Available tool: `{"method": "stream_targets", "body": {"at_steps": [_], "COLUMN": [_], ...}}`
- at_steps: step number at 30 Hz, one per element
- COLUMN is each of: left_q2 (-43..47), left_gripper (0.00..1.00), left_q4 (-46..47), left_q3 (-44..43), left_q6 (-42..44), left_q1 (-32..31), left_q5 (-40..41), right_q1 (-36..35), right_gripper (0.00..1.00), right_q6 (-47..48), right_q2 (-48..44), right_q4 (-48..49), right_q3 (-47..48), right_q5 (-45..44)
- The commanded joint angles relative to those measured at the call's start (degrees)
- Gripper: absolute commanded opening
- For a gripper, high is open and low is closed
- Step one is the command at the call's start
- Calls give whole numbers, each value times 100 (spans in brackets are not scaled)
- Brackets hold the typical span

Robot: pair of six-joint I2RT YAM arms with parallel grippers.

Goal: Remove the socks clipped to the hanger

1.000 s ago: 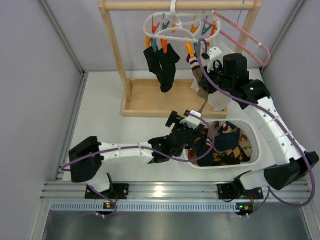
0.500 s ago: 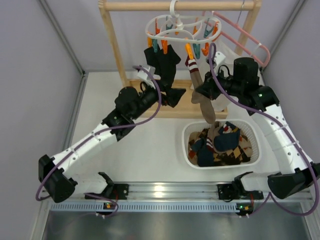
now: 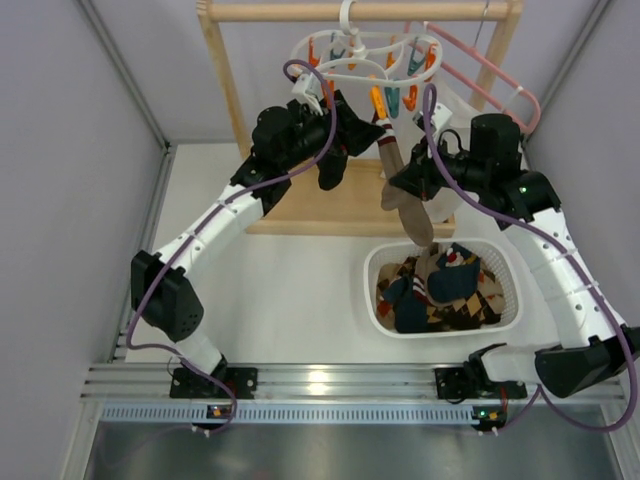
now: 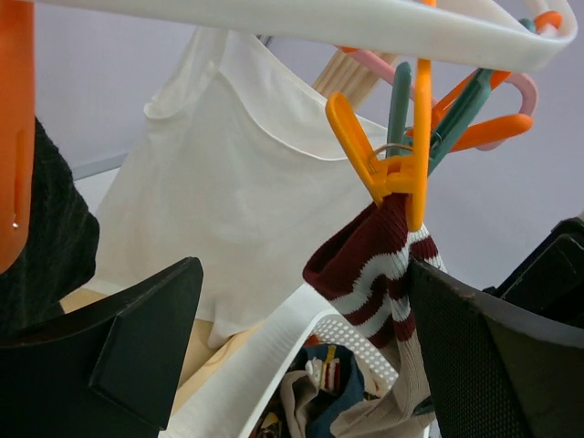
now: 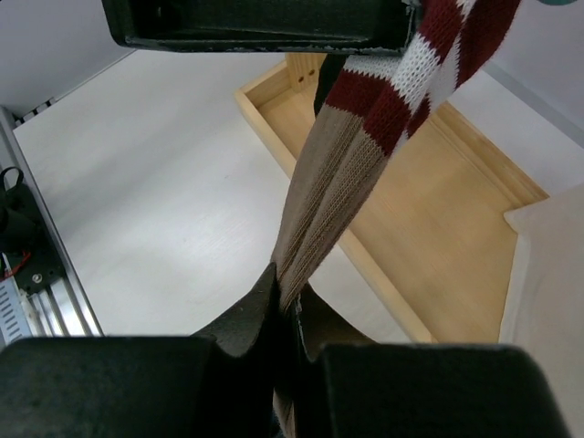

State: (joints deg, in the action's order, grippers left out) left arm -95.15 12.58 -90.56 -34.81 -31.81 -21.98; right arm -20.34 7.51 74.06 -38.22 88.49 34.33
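The white ring hanger (image 3: 355,55) with orange and teal clips hangs from the wooden rack. An orange clip (image 4: 394,160) holds a tan sock by its maroon-and-white striped cuff (image 4: 370,269). My left gripper (image 4: 310,356) stands open just under that clip, the cuff close to its right finger (image 4: 497,360). Lower down, my right gripper (image 5: 290,297) is shut on the tan sock's leg (image 5: 321,214), which is stretched taut. Black socks (image 3: 333,150) hang from clips behind my left wrist. In the top view the left gripper (image 3: 362,128) and right gripper (image 3: 402,188) flank the tan sock (image 3: 395,165).
A white perforated basket (image 3: 512,270) holding several socks sits below on the right. The rack's wooden base tray (image 5: 447,228) lies under the hanger. A white shirt (image 4: 228,182) and a pink wire hanger (image 3: 495,85) hang behind on the right.
My left arm swung up from the basket to the hanger and now sits at the striped cuff. My right gripper has stayed shut on the tan sock, barely moving.
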Motion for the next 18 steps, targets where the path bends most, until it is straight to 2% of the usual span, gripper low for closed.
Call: {"method": "stream_targets", "body": {"at_steps": [1,14,18], "left_q2": [-56,-627,-864], "left_gripper": [95,93,85], "left_q4": [157,157,157], "left_q3": [-488,-1367,-1744], "left_q6": [-272,-360,-421], "left_q1": [52,166,228], "left_q5": [-185,-412,-465], "right_q1": [83,83,91], "right_gripper": [3,0,0], "right_q6": [67,58,14], "right_q2": [3,38,73], "right_q4": [139,183,174], "right_q3": [-33,-112,-112], "right_q5": [303,399,461]}}
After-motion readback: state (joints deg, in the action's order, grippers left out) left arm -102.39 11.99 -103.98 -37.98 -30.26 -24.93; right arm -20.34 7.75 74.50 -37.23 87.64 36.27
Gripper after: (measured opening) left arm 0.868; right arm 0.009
